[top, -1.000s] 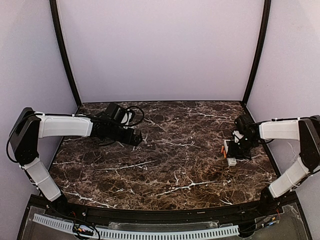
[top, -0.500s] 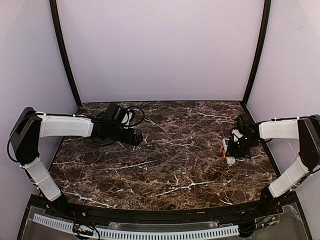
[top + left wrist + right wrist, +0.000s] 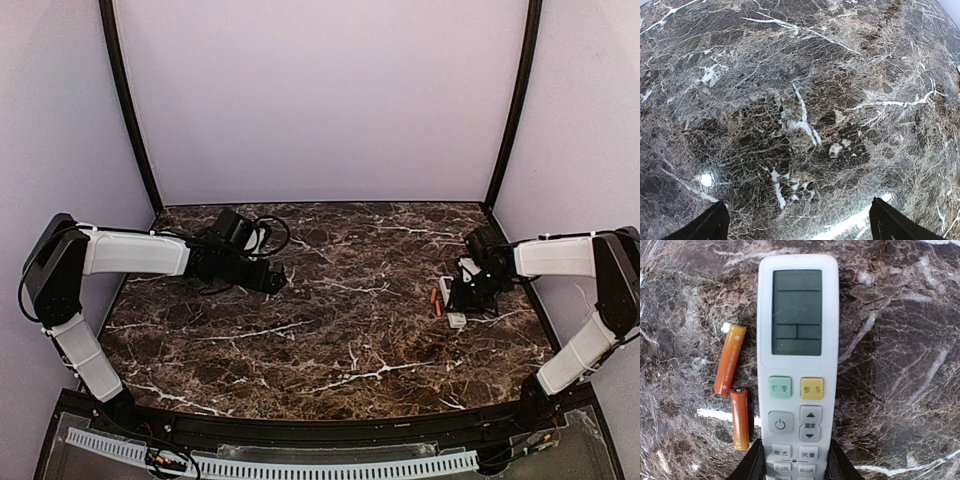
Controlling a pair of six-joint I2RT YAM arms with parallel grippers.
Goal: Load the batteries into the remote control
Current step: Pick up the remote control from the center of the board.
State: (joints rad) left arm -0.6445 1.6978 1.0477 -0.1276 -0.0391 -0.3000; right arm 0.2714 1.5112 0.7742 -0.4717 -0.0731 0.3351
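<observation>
on the remote control [image 3: 797, 365]: a power sign [image 3: 780, 424] on one button, up and down arrows [image 3: 811, 416] on another; chinese labels too small to read.

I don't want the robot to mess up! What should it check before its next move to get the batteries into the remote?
1. The right gripper holds the remote control: its fingers press both sides of the near end. Ok.
2. The battery slot faces up: the screen and buttons face up and no slot shows. Not ok.
3. Both batteries are easy to find: two lie on the table beside the remote control, with no gripper on them. Ok.
4. The left gripper is free to help: open, nothing between its fingers. Ok.
5. Which way the batteries must point in the slot: cannot tell.
</observation>
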